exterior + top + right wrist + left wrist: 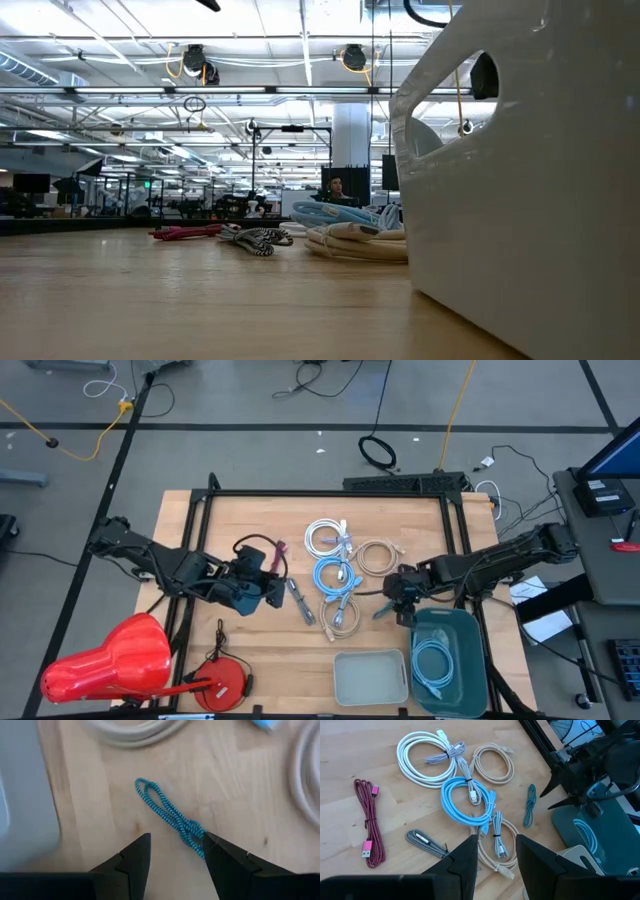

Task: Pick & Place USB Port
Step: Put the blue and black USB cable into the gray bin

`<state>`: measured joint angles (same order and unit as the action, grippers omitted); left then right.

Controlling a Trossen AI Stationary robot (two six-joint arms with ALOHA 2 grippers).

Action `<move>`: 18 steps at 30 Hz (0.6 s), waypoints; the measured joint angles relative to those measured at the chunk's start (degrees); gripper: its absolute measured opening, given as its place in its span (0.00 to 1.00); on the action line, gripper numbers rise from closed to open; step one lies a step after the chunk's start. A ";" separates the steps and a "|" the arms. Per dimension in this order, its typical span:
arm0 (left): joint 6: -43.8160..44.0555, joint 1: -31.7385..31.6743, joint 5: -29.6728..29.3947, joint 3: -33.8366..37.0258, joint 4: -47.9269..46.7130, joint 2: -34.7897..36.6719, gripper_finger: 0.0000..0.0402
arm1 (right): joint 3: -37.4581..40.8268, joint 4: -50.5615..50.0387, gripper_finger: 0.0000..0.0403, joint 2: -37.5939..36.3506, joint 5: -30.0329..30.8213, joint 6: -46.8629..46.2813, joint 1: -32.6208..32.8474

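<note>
— Where is the right gripper (175,852)?

— Above the wooden table (250,520), its fingers spread and empty. The short teal braided cable (170,815) lies flat just ahead of the tips, one end beside the right-hand finger.

— And the left gripper (496,851)?

— Fingers parted, holding nothing. The beige coiled cable (495,851) shows between them; the light blue coiled cable (465,800) lies beyond.

Open-plan robotics lab: ceiling trusses (200,95), rows of test rigs (150,195), floor cables (378,452).
</note>
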<state>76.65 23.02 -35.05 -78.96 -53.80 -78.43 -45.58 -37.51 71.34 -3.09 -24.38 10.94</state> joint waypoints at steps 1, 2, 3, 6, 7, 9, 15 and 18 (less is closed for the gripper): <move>-0.03 -0.13 -0.03 0.00 0.00 0.00 0.34 | 0.00 -0.04 0.42 0.00 -0.05 -3.90 0.00; -0.13 -0.25 -0.09 0.00 0.02 0.00 0.34 | 0.00 -0.25 0.42 0.04 -0.04 -8.66 -0.04; -0.24 -0.35 -0.30 0.00 0.00 0.00 0.34 | 0.00 -0.63 0.42 0.04 -0.13 -13.87 -0.25; -0.41 -0.60 -1.27 0.00 -0.05 0.00 0.34 | 0.00 -0.75 0.42 1.64 -4.33 -26.22 -1.92; -0.51 -0.73 -1.59 0.01 -0.07 0.00 0.34 | 0.00 -0.64 0.42 2.38 -6.01 -28.35 -2.44; -1.02 -1.06 -2.12 0.02 0.00 0.00 0.34 | -0.02 -0.90 0.42 3.99 -8.24 -32.01 -3.66; -2.01 -2.01 -2.31 0.02 0.09 0.00 0.34 | -0.04 -0.38 0.42 8.03 -8.87 -41.30 -7.30; -1.99 -2.00 -2.53 0.02 0.09 0.00 0.34 | -0.07 1.16 0.42 8.28 -7.03 -42.49 -8.19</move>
<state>74.65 21.02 -37.58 -78.94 -53.71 -78.43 -45.65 -36.35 79.61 -10.11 -66.87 2.75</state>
